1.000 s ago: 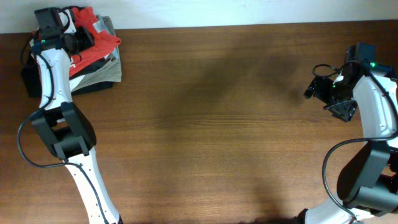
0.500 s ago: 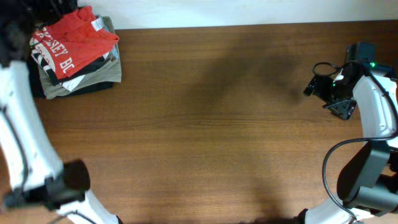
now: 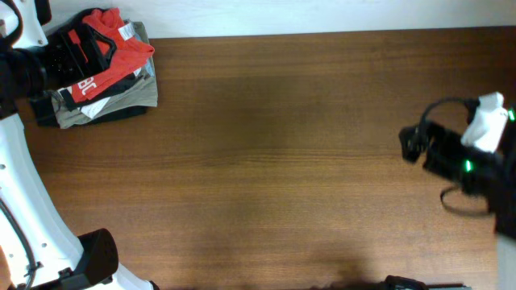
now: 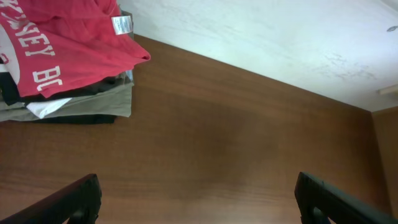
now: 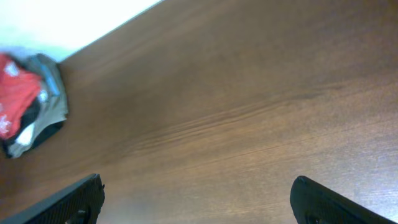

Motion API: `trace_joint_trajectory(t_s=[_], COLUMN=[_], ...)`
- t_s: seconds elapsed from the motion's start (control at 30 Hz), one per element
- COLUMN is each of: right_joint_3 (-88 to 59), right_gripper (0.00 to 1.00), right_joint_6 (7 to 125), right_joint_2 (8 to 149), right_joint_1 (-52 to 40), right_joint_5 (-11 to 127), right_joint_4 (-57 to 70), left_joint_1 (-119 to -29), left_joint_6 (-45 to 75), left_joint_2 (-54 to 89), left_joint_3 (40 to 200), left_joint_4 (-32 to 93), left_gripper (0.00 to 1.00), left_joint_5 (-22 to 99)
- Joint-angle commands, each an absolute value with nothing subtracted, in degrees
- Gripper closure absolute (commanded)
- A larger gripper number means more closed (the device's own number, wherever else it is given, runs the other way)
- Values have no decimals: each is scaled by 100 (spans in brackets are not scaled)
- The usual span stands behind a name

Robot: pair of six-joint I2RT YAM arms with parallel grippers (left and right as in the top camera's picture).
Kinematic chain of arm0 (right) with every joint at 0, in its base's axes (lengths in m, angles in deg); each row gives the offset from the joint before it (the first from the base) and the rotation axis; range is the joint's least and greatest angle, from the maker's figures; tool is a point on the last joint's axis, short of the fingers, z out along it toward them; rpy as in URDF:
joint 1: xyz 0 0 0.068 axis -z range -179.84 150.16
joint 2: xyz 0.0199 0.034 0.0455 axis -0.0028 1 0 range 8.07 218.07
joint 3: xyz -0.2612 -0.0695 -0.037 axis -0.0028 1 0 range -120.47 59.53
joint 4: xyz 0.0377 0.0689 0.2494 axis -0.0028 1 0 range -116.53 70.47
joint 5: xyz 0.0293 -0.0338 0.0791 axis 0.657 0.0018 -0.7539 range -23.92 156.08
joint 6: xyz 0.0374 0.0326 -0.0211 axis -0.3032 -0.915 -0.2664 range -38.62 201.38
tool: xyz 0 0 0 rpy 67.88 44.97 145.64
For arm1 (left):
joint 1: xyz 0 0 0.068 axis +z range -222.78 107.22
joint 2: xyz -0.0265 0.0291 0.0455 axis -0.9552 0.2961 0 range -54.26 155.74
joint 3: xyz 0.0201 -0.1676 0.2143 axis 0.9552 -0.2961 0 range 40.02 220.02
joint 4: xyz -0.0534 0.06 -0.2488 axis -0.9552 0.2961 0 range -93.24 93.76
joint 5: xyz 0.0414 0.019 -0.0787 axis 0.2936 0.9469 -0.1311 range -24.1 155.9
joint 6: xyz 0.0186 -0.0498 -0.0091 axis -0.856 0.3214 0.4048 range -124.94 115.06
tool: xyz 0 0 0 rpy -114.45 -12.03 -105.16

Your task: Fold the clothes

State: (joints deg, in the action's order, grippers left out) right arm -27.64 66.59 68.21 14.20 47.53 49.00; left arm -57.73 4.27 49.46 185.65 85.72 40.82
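Note:
The clothes, a red-orange T-shirt [image 3: 121,50] with white lettering and a white neck label [image 4: 122,25], lie folded on top of a pile at the table's far left corner. In the left wrist view the shirt [image 4: 62,50] fills the upper left. My left gripper [image 4: 198,186] hangs open, clear of the shirt, with only bare wood between its fingertips [image 4: 74,199]. From overhead the left gripper [image 3: 85,50] overlaps the pile's left side. My right gripper [image 3: 411,145] is far off at the right edge, open [image 5: 196,186] and empty.
Under the shirt lie a black garment [image 4: 9,87] with white letters and olive-grey folded garments [image 3: 121,101]. The pile [image 5: 31,99] shows small in the right wrist view. A white wall [image 4: 280,37] borders the brown wooden table [image 3: 274,161] at the back.
My left gripper opened, let go of the shirt on the pile and drew back from it. The right arm shifted toward the table's front and its right edge.

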Motion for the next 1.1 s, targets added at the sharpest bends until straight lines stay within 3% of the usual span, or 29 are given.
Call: trace_joint_trajectory(t_s=[0.0, 0.17, 0.47, 0.6, 0.83, 1.07], right_joint_3=[-2780, -2780, -2338, -627, 3620, 5203], right_gripper=[1, 1, 1, 1, 1, 1], right_joint_6=[6762, 6762, 6764, 6764, 6764, 7212], right_joint_2=[6228, 5524, 5516, 4838, 2637, 1557], right_joint_1=[1331, 1331, 1328, 1175, 428, 50], right_joint_5=[4723, 4723, 5180, 5173, 5116, 5186], right_joint_4=[4998, 5002, 5007, 3252, -978, -2764], left_joint_1=[-5784, -5784, -5784, -5784, -5784, -5784], left_joint_6=[397, 395, 397, 397, 397, 397], left_joint_2=[4963, 4963, 4963, 4963, 4963, 4963], left_joint_3=[18556, 18556, 18556, 18556, 18556, 18556], left_joint_4=[8601, 8601, 8601, 8601, 8601, 8601], left_gripper=[1, 1, 1, 1, 1, 1], left_joint_5=[4084, 4084, 4084, 4086, 4084, 4084])
